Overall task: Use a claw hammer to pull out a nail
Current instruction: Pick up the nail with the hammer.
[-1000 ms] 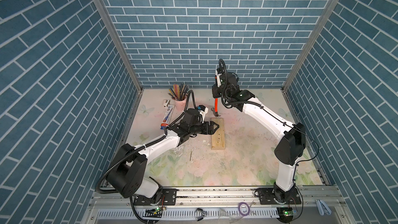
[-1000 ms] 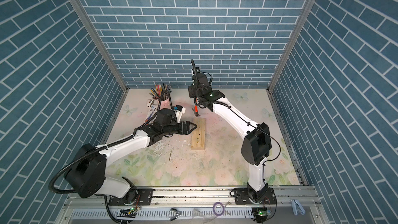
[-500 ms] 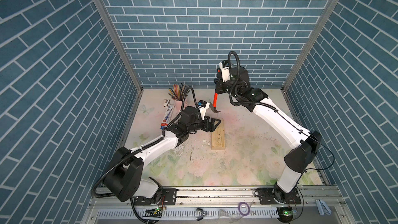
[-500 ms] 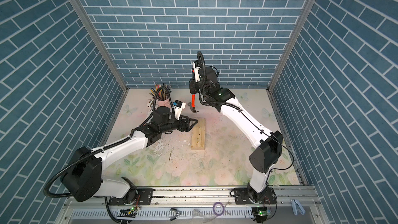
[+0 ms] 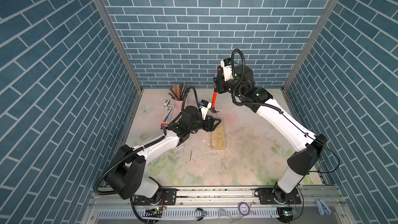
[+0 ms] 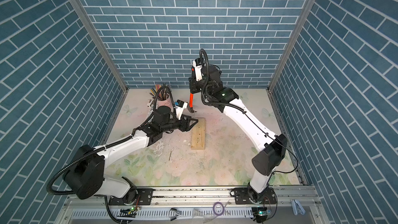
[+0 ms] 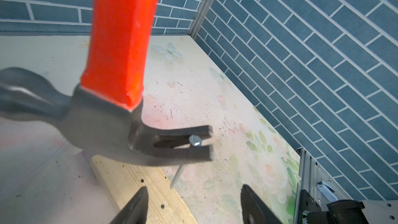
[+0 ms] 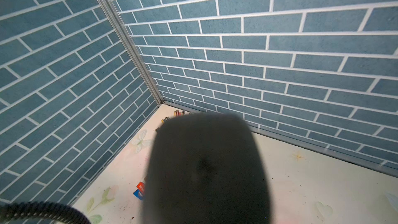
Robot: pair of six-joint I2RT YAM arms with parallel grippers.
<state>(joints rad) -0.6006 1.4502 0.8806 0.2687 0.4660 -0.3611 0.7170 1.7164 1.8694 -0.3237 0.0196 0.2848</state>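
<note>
Half-spread left claw (image 7: 193, 201) empty, right claw (image 5: 217, 87) clamps hammer (image 5: 214, 99)

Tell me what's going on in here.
The right gripper grips the claw hammer by its black handle, head hanging down. A nail sits caught in the claw's slot and looks clear of the wooden block. The left gripper hovers with open jaws close to the nail, at the block's far end.

- Both top views look steeply down from high above the front edge onto the whole tabletop (image 5: 247, 147) (image 6: 226, 158) and brick walls (image 5: 193, 29), sharing nearly everything.
- The left wrist view sits very close behind the claw hammer (image 7: 116, 61), facing a wall corner.
- The right wrist view faces another corner; a blurred dark shape (image 8: 206, 169) fills much of it.
</note>
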